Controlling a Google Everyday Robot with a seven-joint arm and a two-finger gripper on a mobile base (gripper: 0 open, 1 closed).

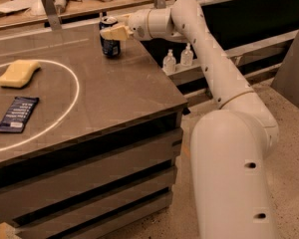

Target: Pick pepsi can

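The claw sits against the top of the upright pepsi can near the table's far edge; whether it grips cannot be told.

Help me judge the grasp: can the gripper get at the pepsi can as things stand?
Probably yes. The gripper is right at the pepsi can, by its upper part, on the table's far side; the yellow sponge and blue packet lie well away from it.
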